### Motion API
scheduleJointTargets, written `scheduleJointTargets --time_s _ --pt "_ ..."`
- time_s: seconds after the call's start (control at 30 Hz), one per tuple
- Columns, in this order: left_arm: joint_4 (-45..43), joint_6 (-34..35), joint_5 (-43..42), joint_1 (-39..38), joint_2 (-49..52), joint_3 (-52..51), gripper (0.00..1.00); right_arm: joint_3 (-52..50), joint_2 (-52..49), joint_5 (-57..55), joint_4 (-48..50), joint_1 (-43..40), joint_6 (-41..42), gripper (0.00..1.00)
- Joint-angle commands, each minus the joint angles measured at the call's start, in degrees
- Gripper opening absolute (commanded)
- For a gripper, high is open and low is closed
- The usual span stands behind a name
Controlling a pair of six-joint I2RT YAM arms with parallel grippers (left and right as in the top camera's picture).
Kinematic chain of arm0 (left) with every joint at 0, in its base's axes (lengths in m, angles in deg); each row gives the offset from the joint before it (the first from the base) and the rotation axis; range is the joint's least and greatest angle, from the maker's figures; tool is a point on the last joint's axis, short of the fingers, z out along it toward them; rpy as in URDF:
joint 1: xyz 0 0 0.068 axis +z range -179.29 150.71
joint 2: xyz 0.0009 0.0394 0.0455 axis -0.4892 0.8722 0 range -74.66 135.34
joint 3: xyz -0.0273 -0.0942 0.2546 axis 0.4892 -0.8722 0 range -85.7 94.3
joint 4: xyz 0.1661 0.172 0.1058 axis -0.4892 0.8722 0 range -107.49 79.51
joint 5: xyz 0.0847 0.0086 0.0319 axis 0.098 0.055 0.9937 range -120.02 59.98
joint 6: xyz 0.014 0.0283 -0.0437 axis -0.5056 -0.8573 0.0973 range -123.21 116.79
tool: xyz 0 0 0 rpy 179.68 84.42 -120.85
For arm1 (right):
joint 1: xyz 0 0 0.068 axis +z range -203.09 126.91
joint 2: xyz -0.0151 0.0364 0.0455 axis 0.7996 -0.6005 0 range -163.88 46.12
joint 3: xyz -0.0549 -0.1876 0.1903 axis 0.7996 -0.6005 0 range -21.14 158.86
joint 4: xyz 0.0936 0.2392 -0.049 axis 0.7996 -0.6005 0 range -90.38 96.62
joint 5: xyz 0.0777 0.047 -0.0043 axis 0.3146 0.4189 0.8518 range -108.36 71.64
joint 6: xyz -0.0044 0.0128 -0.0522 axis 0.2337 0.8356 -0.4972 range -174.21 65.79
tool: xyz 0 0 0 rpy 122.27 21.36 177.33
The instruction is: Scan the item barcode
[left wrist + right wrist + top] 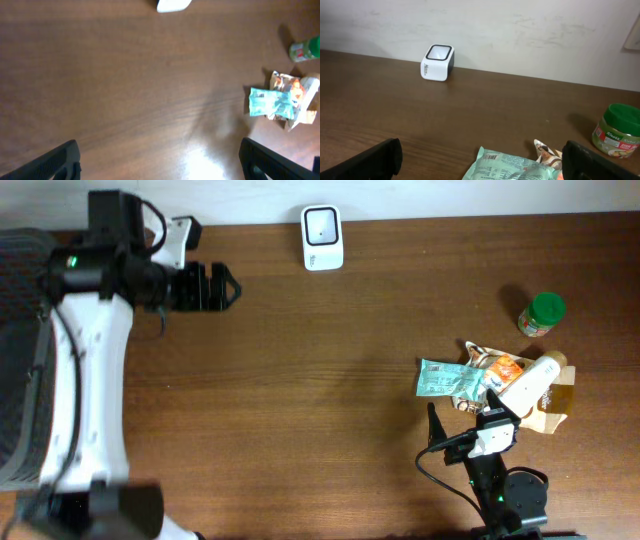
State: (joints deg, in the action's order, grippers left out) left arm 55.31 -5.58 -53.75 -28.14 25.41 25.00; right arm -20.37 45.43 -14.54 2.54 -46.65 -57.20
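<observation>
The white barcode scanner (pixel 322 237) stands at the table's far edge, its window facing up; the right wrist view shows the scanner (pixel 437 63) by the wall. The items lie in a heap at the right: a teal packet (pixel 450 378), a white bottle (pixel 530 385) and an orange-and-white packet (pixel 495 363). My right gripper (pixel 466 418) is open just in front of the heap, and the teal packet (pixel 512 167) lies beyond and below its fingertips, untouched. My left gripper (pixel 215 287) is open at the far left, high over bare wood, holding nothing.
A green-lidded jar (pixel 542 315) stands alone behind the heap, also seen as the jar (pixel 618 131) in the right wrist view. A brown box (pixel 560 395) lies under the bottle. Bare wood (pixel 300 380) stretches between scanner and heap. A grey mesh surface (pixel 15 360) borders the left.
</observation>
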Motion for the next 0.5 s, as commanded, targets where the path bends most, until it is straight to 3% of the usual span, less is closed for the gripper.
scheduleJointTargets --time_s 0.0,0.1,0.23,0.33,0.47 --pt "-3.8 -0.5 4.2 0.2 -10.3 -13.0 0.99 -0.5 0.5 0.3 0.0 0.3 0.0 0.98" --pt "-19.8 -0.5 7.1 0.2 -22.4 -32.1 0.99 -0.5 0.5 0.3 0.0 0.3 0.0 0.98" --pt "-51.0 -1.0 7.3 0.2 -41.5 -60.9 0.99 -0.5 0.5 0.3 0.0 0.3 0.0 0.98" --pt "-69.3 -1.0 9.1 0.2 -55.7 -78.7 0.99 -0.5 0.5 0.3 0.0 0.3 0.0 0.98" --pt "-79.0 -6.0 11.3 0.2 -70.7 -93.2 0.99 -0.5 0.5 0.3 0.0 0.3 0.0 0.98"
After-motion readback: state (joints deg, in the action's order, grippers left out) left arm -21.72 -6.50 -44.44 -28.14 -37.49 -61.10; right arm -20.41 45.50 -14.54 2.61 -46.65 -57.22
